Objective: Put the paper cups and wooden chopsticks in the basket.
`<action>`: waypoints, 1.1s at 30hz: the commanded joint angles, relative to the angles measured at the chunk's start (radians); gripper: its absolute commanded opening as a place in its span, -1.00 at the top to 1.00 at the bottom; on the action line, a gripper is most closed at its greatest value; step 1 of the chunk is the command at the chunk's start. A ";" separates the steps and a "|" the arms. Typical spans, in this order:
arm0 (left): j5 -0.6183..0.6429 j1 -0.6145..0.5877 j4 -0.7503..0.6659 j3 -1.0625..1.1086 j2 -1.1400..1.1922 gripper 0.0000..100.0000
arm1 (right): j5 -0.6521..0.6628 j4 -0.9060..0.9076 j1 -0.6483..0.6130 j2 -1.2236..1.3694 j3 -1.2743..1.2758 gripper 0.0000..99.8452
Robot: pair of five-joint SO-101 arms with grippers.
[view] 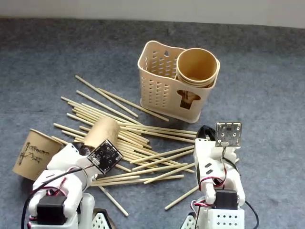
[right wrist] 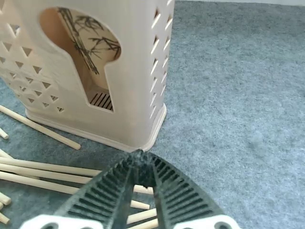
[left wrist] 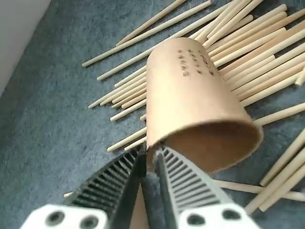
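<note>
On the grey mat (view: 267, 71) we note the basket (view: 162, 90) upright, with nested cups (view: 196, 67) in its right-hand compartment. Loose chopsticks (view: 136, 143) fan out before it. One fallen cup (view: 35, 153) lies well left. Another cup (left wrist: 190, 95) rests on the sticks, its rim pinched by the left gripper (left wrist: 150, 160). The right gripper (right wrist: 142, 160), fingers closed and empty, sits near the basket's corner.

Grey felt-like mat (view: 267, 119) underneath, with a pale strip (view: 143, 9) along its far edge
</note>
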 commanded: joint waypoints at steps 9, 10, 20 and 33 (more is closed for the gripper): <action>0.086 -0.008 0.026 -0.130 0.025 0.99 | 0.020 -0.024 0.001 -0.012 -0.004 0.99; 0.086 -0.010 0.026 -0.137 0.025 0.99 | 0.020 -0.024 0.001 -0.012 -0.004 0.99; 0.078 -0.010 0.048 -0.183 0.087 0.98 | 0.020 -0.024 0.001 -0.012 -0.004 0.99; -0.003 -0.269 0.118 -0.665 0.743 0.60 | 0.020 -0.024 0.001 -0.012 -0.002 0.99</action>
